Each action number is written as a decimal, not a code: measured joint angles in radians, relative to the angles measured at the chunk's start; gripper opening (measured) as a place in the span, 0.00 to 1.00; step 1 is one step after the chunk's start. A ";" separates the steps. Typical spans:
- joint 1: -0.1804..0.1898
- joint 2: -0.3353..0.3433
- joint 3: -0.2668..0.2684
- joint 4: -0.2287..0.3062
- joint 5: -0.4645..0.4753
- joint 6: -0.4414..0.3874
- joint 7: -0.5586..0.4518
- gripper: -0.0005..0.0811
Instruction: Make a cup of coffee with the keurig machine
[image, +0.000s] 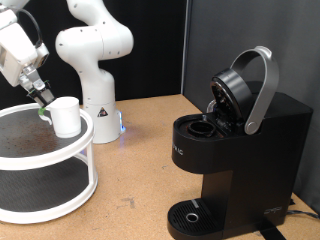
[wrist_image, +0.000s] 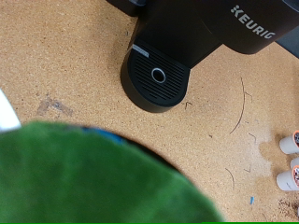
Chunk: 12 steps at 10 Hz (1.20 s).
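The white cup (image: 66, 115) stands on the top tier of a round white shelf (image: 30, 160) at the exterior view's left. My gripper (image: 42, 97) is tilted down at the cup's left side, right at its greenish handle, touching or nearly touching it. The black keurig machine (image: 240, 150) stands at the right with its rounded lid (image: 245, 90) hinged up and the pod chamber (image: 200, 128) exposed. Its round drip tray (image: 190, 215) holds nothing. In the wrist view a blurred green mass (wrist_image: 93, 177) fills the lower part; the machine (wrist_image: 234, 19) and drip tray (wrist_image: 157, 77) show beyond. My fingers do not show there.
The white robot base (image: 95, 70) stands behind the shelf on the brown cork tabletop (image: 140, 150). A few small white pods (wrist_image: 291, 142) lie on the cork near the wrist view's edge. A black wall is behind the machine.
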 joint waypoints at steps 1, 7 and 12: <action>-0.001 0.000 0.000 0.000 -0.022 -0.010 -0.014 0.58; 0.133 0.079 0.012 0.150 0.149 -0.273 0.238 0.58; 0.171 0.103 0.041 0.176 0.251 -0.328 0.333 0.58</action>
